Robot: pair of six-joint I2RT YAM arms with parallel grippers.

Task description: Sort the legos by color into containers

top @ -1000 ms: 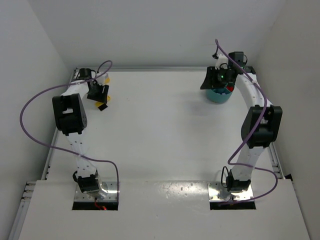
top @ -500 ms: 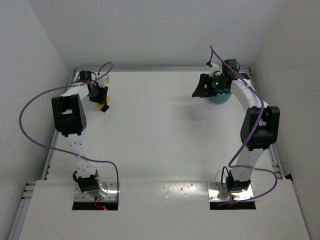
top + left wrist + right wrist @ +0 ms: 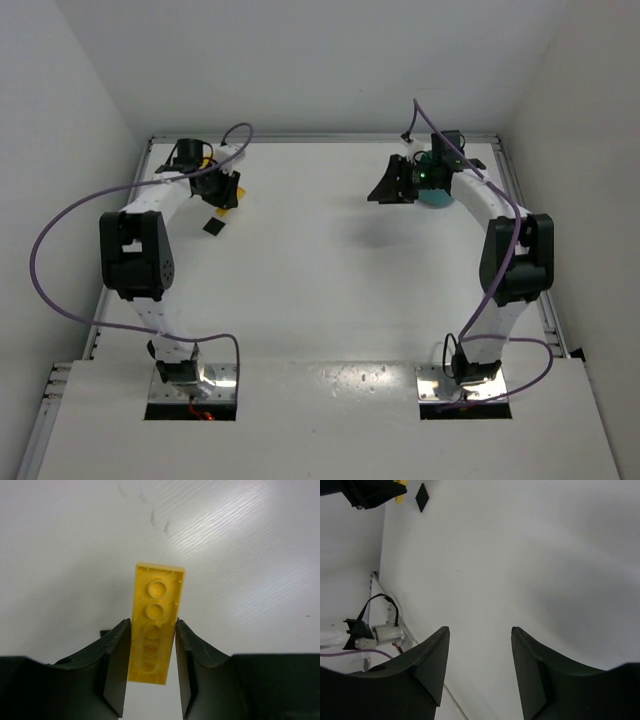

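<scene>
My left gripper [image 3: 152, 624] is shut on a long yellow lego [image 3: 156, 611], held by its long sides with its hollow underside facing the camera, above the white table. In the top view this gripper [image 3: 218, 187] is at the far left with the yellow lego [image 3: 229, 200] at its tip. My right gripper [image 3: 479, 630] is open and empty; in the top view it [image 3: 388, 188] hangs just left of the teal dish [image 3: 438, 197], which the arm partly hides. No red or pale purple lego shows.
A small flat black square [image 3: 213, 227] lies on the table just below the left gripper; it also shows in the right wrist view [image 3: 422, 497]. White walls close the back and both sides. Purple cables loop off both arms.
The left gripper has swung right along the back edge with the yellow lego. The right gripper has moved left, off the teal dish.
</scene>
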